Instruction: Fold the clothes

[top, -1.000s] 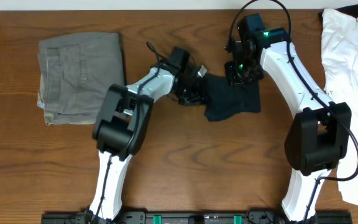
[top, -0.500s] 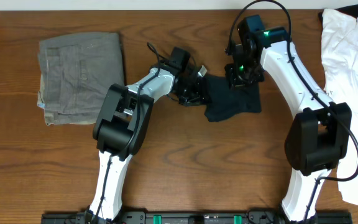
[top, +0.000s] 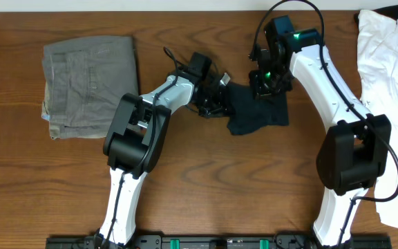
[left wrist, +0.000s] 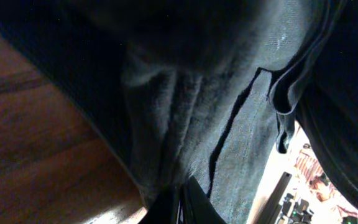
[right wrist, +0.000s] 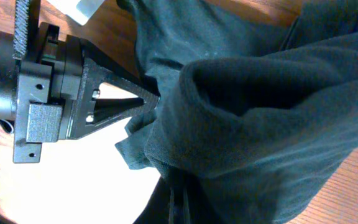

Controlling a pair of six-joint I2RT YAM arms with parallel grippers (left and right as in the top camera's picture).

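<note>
overhead: fixed high above, facing straight down on the whole table. left wrist: very near the black t-shirt, cloth filling the frame. right wrist: near the same cloth, with the left gripper at upper left. all views share the t-shirt.

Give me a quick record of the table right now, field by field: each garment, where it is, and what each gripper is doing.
black T-shirt: bunched at centre, not folded
left gripper: shut on the shirt's left edge
right gripper: shut on the shirt's far edge
grey-green trousers: folded, far left
white garment: crumpled, right edge
</note>
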